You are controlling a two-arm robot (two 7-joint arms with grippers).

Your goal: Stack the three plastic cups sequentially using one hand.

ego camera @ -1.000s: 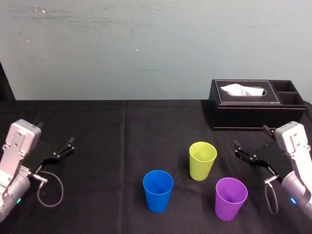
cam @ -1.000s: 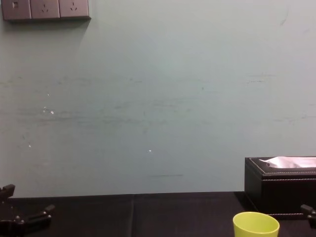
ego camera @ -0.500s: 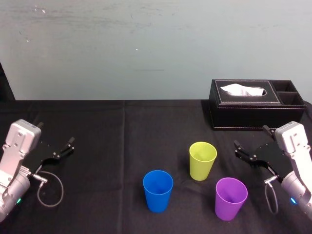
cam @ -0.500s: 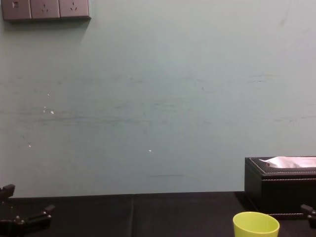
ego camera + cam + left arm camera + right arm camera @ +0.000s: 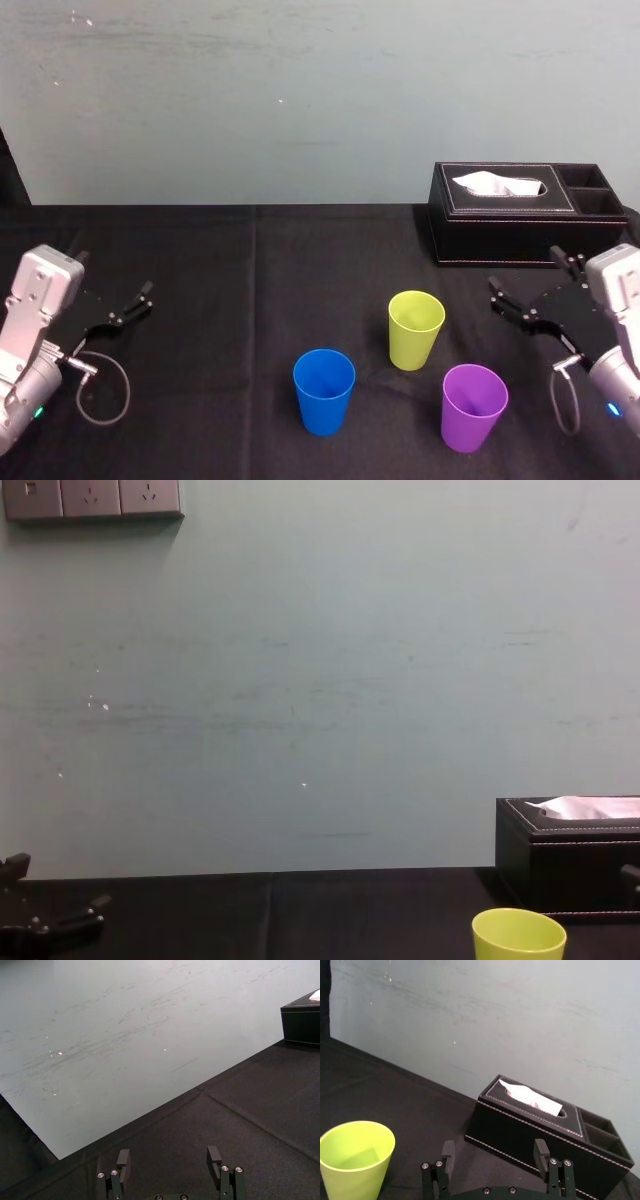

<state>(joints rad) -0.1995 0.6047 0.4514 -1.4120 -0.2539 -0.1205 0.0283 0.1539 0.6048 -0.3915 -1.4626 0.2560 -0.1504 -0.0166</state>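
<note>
Under head view, blue cup (image 5: 324, 390), purple cup (image 5: 474, 406), lime-green cup (image 5: 416, 329), rim in chest view, left claw (image 5: 169, 1156), right claw (image 5: 494, 1147) both apart

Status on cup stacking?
Left gripper open, parked left. Right gripper open, far right. Lime-green cup, blue cup, purple cup: plastic, upright, apart, unstacked. Black leather tissue box behind, not blocking.

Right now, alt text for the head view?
A blue cup, green cup and purple cup stand upright and apart on a black table. The left gripper and right gripper are open at its sides; a tissue box sits back right.
</note>
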